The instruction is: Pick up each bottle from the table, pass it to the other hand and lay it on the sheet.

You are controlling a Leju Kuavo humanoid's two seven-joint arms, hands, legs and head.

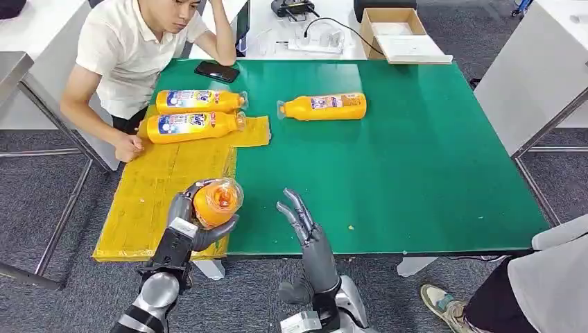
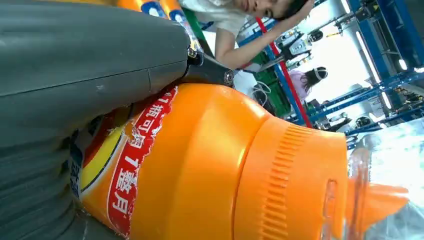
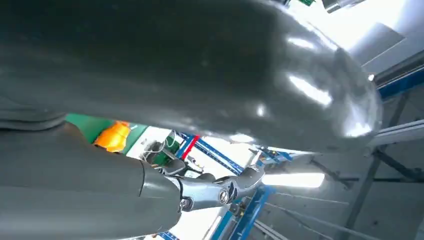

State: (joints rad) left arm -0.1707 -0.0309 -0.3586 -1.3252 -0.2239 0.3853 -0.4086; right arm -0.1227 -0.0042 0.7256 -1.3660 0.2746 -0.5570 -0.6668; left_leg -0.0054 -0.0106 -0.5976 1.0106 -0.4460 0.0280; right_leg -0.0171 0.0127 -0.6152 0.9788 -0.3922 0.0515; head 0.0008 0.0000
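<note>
My left hand (image 1: 188, 220) grips an orange bottle (image 1: 217, 202) above the near end of the yellow sheet (image 1: 156, 201), its cap end pointing up toward the camera. The left wrist view shows that bottle (image 2: 210, 170) close up, with its red-edged label and ribbed orange cap, under my left hand (image 2: 85, 65). My right hand (image 1: 301, 222) is just right of it over the green table (image 1: 416, 159), fingers spread and holding nothing; up close its fingers (image 3: 210, 190) are apart. Two orange bottles (image 1: 200, 101) (image 1: 193, 127) lie on the sheet's far end. Another bottle (image 1: 323, 107) lies on the table.
A person in a white shirt (image 1: 135, 52) sits at the table's far left corner, one hand (image 1: 128, 147) by the sheet. A black phone (image 1: 217, 71) lies near the far edge. A cardboard box (image 1: 399, 35) stands behind. Someone's shoe (image 1: 444, 305) is at the near right.
</note>
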